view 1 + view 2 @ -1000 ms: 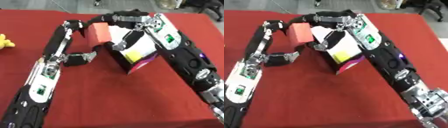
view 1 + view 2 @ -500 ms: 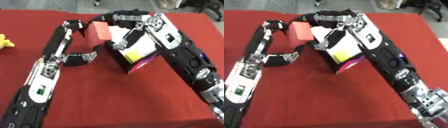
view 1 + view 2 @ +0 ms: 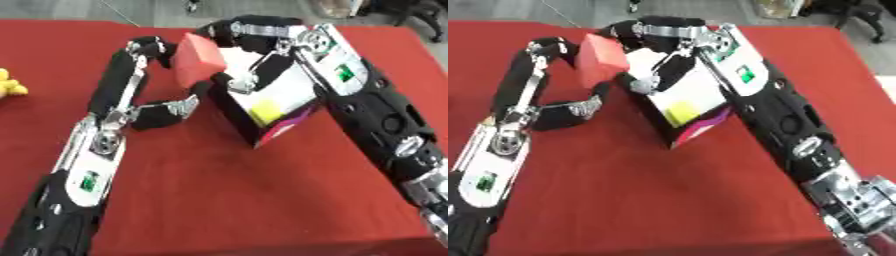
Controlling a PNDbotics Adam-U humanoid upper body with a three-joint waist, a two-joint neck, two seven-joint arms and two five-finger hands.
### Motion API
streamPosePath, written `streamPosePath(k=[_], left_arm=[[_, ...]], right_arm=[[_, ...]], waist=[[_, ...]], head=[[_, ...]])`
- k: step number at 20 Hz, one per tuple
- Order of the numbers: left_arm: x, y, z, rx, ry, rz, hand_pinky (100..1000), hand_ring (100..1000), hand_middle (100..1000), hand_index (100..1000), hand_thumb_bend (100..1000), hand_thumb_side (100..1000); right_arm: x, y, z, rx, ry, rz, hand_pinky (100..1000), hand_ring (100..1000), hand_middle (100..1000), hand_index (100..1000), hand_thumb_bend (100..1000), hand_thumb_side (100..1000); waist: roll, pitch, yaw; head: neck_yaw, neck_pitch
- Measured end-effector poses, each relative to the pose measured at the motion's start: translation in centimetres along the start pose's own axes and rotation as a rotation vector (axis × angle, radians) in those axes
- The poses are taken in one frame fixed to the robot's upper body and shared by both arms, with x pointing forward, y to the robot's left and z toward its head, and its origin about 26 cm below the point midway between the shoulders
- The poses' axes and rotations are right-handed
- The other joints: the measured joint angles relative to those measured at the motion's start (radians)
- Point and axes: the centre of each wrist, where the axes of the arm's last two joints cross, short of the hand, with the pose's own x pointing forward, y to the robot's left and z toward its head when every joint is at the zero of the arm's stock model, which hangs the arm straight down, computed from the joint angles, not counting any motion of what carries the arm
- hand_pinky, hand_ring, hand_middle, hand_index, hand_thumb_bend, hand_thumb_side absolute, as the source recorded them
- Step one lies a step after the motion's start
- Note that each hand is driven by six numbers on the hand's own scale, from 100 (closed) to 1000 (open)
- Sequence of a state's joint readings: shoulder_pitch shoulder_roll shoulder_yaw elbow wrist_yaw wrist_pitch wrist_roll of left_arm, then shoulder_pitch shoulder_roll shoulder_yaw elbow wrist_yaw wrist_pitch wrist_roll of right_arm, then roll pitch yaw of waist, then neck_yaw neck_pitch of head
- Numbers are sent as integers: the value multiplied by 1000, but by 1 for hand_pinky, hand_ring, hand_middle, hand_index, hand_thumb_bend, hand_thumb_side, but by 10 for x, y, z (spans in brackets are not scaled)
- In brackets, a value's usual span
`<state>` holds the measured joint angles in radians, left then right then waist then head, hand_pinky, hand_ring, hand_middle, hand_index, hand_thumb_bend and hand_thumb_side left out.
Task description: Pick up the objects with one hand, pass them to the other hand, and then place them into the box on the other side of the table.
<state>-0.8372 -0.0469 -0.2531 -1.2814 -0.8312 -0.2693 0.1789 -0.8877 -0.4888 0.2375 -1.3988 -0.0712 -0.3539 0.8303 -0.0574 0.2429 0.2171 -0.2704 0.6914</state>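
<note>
- The box (image 3: 271, 107) stands in the middle of the red table (image 3: 219, 200), a little to the right. Its inside is white, one outer wall is dark and the lower edge is magenta.
- Inside the box only a small yellow patch (image 3: 265, 108) shows; I cannot tell if it is an object or a label.
- The red block (image 3: 198, 60) is in the air, just beside the upper left corner of the box, not inside it.
- The right hand (image 3: 229, 36) is at the top of the block; its fingers seem to curl on the block, but they are partly hidden.
- The left hand (image 3: 166, 112) is low above the table, left of the box, with its fingers curled and the red block between them.
- A yellow thing (image 3: 9, 84) lies at the left edge of the table, well apart from the box.
- Compared with one second ago, the block sits a little higher and the left hand is still at it; the box is in the same place.
</note>
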Motion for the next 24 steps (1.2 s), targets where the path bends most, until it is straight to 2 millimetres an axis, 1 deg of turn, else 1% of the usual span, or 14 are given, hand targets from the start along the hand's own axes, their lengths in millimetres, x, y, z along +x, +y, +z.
streamPosePath(k=[3,7,8,10,11,14,16,21,24], left_arm=[[1,-1,0,3,11,-8,710,528,507,630,315,538],[-2,-2,2,-7,36,-22,741,581,573,714,371,610],[-3,-3,2,-10,41,-26,741,581,573,714,371,610],[-3,-3,3,-14,47,-34,760,612,614,761,378,623],[-3,-3,3,-16,49,-37,764,618,622,769,379,625],[-3,-3,3,-19,54,-46,774,635,642,788,399,635],[-4,-3,4,-23,58,-52,778,645,651,795,441,662],[-12,0,10,-41,71,-72,778,651,654,797,457,677],[-15,2,13,-44,74,-78,780,655,655,798,505,726]], right_arm=[[0,0,1,-2,1,0,923,812,738,700,100,111],[0,-1,1,-5,1,3,922,811,736,697,100,109],[0,-1,1,-6,-1,4,922,811,736,697,100,109],[0,-1,1,-8,-1,4,922,810,734,695,100,109],[0,-1,1,-9,-1,4,922,811,734,695,100,108],[0,-2,2,-15,0,3,922,811,734,694,100,105],[0,-2,3,-19,1,-1,923,811,734,694,100,104],[-1,-4,10,-38,12,-7,923,811,735,694,100,100],[0,-6,13,-45,18,-11,929,815,738,698,100,100]], waist=[[0,0,-1],[0,0,-4],[0,0,-4],[0,0,-4],[0,0,-5],[0,0,-5],[0,0,-5],[0,0,-5],[0,0,-5]], head=[[0,0],[0,0],[0,0],[0,0],[0,0],[0,0],[0,0],[-1,0],[-2,0]])
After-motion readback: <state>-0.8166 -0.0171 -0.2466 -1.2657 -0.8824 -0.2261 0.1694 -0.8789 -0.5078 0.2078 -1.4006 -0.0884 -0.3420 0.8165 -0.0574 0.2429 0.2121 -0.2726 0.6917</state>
